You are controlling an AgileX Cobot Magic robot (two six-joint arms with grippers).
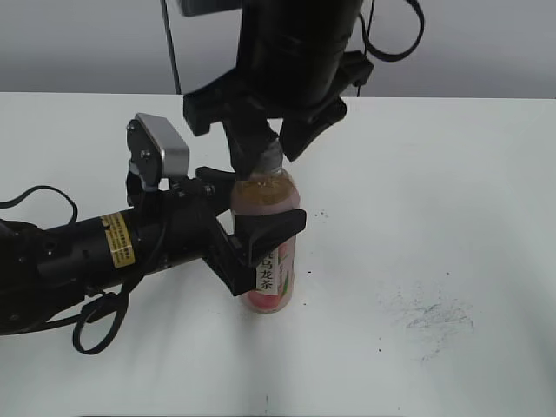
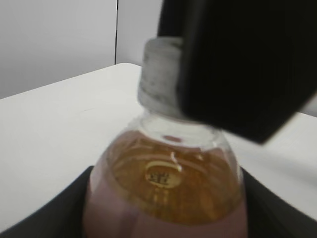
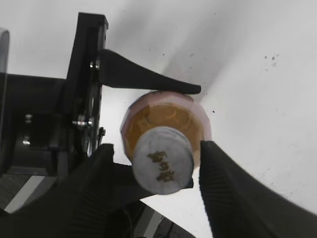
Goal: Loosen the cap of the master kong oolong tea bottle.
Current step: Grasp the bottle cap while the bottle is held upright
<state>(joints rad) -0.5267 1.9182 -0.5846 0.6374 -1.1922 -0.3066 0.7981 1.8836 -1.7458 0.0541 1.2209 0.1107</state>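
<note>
The master kong oolong tea bottle [image 1: 273, 276] stands upright on the white table, amber tea inside and a pink label low down. My left gripper [image 1: 261, 204] comes in from the left and is shut on the bottle's shoulder, one finger [image 3: 148, 82] on each side. In the left wrist view the bottle [image 2: 163, 193] fills the space between the jaws. The grey-white cap [image 3: 162, 159] is on the neck, its dark logo facing up. My right gripper [image 3: 159, 151] hangs above, open, its fingers straddling the cap [image 1: 272, 155]. One finger [image 2: 237, 64] lies against the cap [image 2: 158, 79]; the other stands slightly off it.
The white table [image 1: 452, 217] runs to a grey wall behind. A patch of dark scuff marks [image 1: 430, 317] lies on the table to the right of the bottle. The left arm's black body and cable [image 1: 87, 252] lie low over the left side.
</note>
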